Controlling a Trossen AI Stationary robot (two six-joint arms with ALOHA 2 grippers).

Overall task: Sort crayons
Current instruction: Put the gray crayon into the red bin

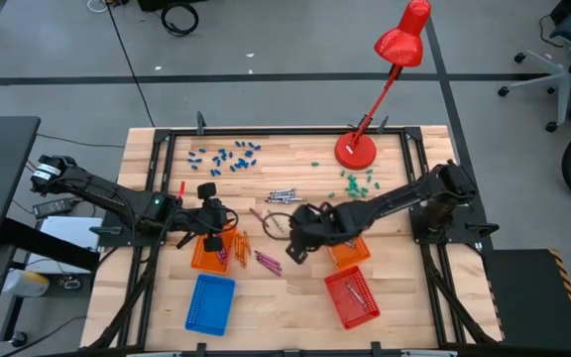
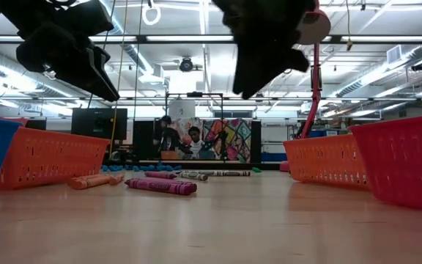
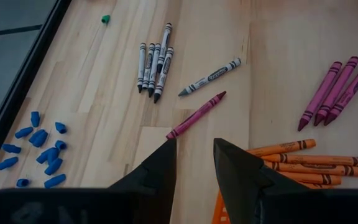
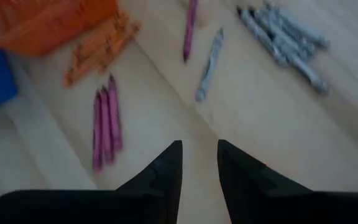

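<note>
**Pale wood table, crayons loose mid-board, both grippers empty**

Pale wooden tabletop under you. Far left, your left gripper hovers above the orange rectangular mesh basket, its fingers a narrow gap apart, nothing between them. Just beside that basket lies a bunch of thin orange crayons. Next over, three magenta-pink crayons lie side by side. Below them in the overhead view sits the blue rectangular mesh basket.

Centre board: a lone magenta crayon, a single grey crayon, and a tight row of grey-silver crayons.

Right of centre, your right gripper hangs over bare wood, fingers narrowly parted, holding nothing. A second orange mesh basket and a red rectangular mesh basket sit right of it.
</note>
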